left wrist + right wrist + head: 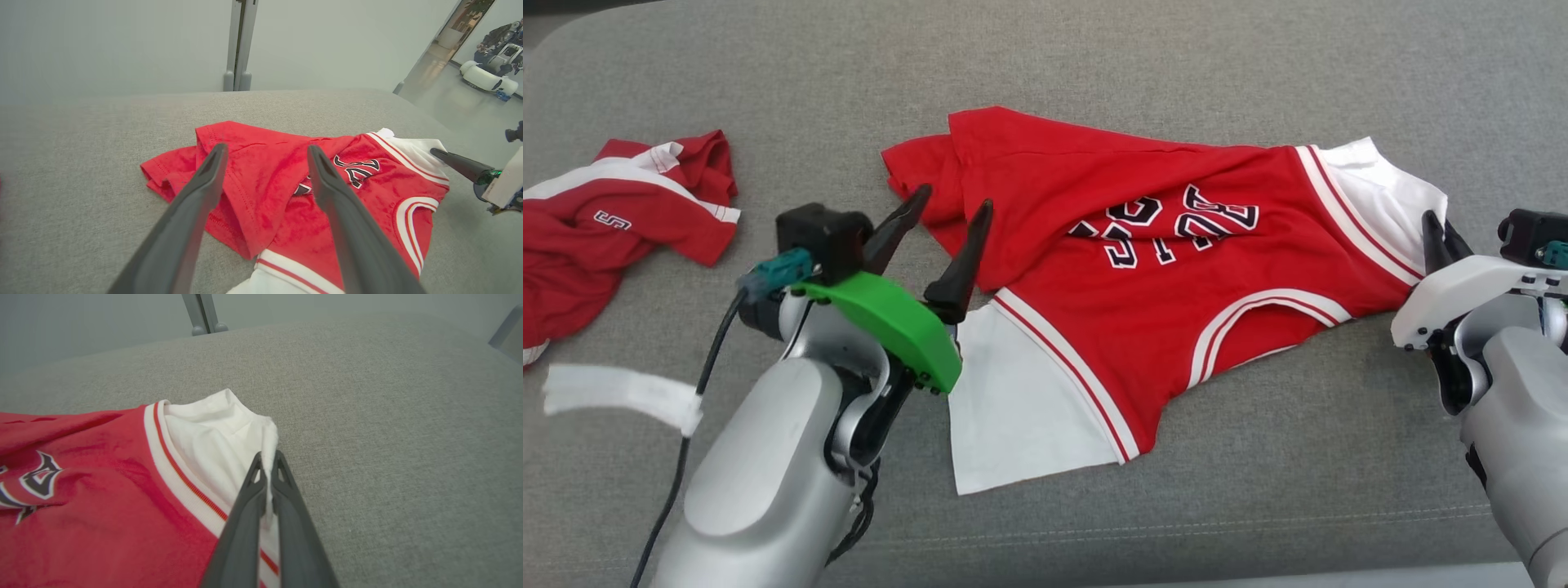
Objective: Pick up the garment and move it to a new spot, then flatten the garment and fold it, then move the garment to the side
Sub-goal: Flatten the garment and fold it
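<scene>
**A:** Where does the job stand?

**B:** The garment (1143,269), a red jersey with white sleeves, lies rumpled in the middle of the grey cushion (1094,65). Its hem end is doubled over, so I judge that flattening is the step in hand. A second red garment (613,229) sits well apart at the left.

**A:** And the 2 hands?

**B:** The right hand (267,455) is pinched onto the edge of the far white sleeve (204,428). The left hand (956,197) is spread wide, holding nothing, poised at the doubled red flap (229,179).

**A:** How to do it well?

**B:** Take just the flap's top layer, near its corner. Then draw the 2 hands apart, low and evenly, so the cloth spreads rather than drags.

**A:** What does one view add to another?

**B:** The right wrist view shows white cloth clamped between the fingers, which the head view hides. The left wrist view shows the flap's layers. The head view takes in the near sleeve whole, where the left wrist view cuts it off.
</scene>
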